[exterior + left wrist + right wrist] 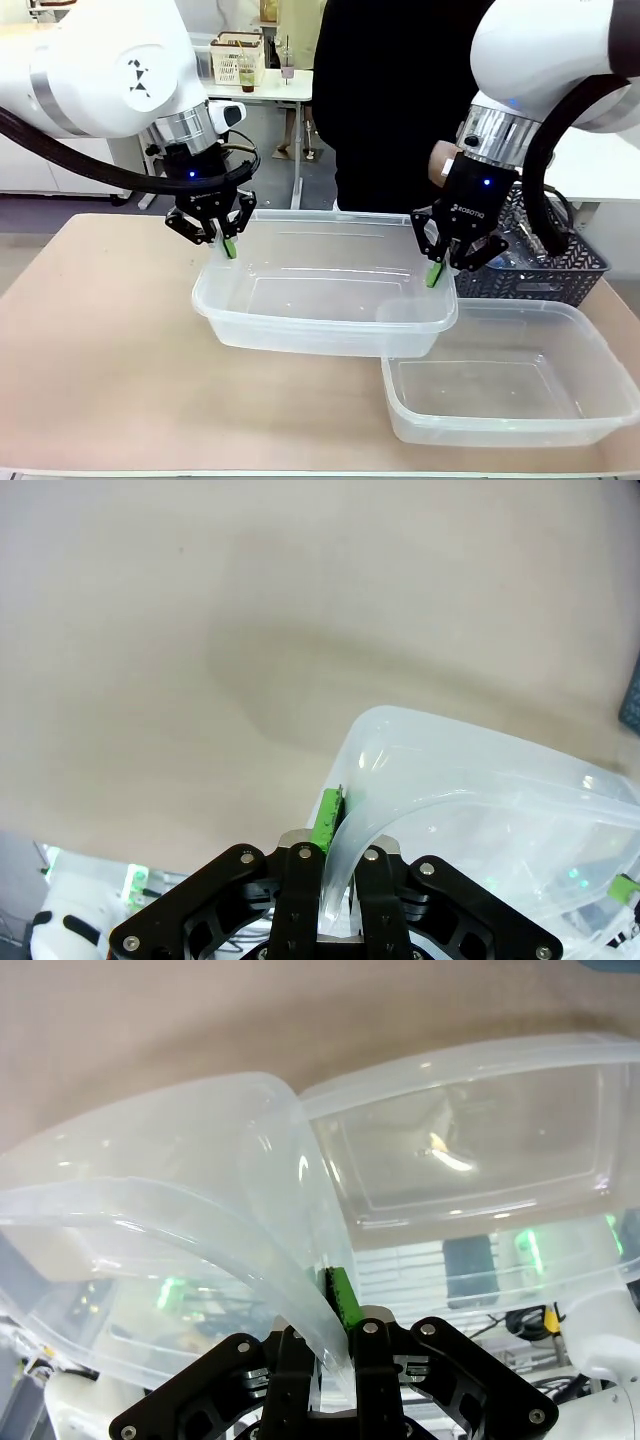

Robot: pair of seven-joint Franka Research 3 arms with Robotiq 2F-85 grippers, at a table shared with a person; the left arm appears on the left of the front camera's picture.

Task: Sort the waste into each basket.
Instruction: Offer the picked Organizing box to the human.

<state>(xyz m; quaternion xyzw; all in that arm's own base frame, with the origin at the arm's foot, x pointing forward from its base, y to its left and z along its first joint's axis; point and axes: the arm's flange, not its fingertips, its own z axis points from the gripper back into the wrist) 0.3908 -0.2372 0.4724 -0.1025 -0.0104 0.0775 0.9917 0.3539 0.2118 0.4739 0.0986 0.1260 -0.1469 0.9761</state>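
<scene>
One clear plastic basket is on the table, and another is held up above it. My left gripper [228, 247] is shut on the far left rim of the bigger-looking basket [320, 335]. My right gripper [436, 272] is shut on that basket's right rim. In the left wrist view the rim [350, 830] runs between the green pads of the left gripper [338, 832]. The right gripper [335, 1305] pinches the curved rim [200, 1110] the same way. The held basket's front right corner overlaps the second basket [500, 430], which also shows beyond the rim [470, 1160]. Clear bottle waste [508, 258] lies in the lattice basket, partly behind my right arm.
A dark grey lattice basket [560, 275] stands at the right, behind the second clear basket. A person in dark clothes [400, 110] stands at the far side. Bare tan tabletop [100, 340] spreads to the left and front.
</scene>
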